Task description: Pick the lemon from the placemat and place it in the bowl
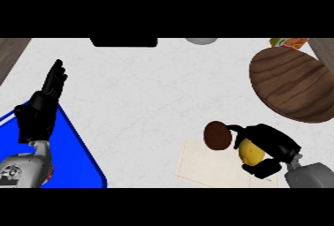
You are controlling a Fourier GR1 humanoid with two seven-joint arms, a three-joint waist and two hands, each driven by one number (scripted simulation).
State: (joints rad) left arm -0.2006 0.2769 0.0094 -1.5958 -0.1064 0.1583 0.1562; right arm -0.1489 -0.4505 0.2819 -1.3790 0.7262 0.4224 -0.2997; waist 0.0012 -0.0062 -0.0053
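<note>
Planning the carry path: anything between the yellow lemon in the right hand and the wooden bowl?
Head view: only bare white counter lies between the yellow lemon, held in the right hand, and the brown wooden bowl.

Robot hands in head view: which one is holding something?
The right robot hand, curled round the yellow lemon over the placemat. The left robot hand is open, fingers straight, holding nothing.

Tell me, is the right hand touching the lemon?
Touching: the head view shows the right hand with its fingers curled round the lemon.
</note>
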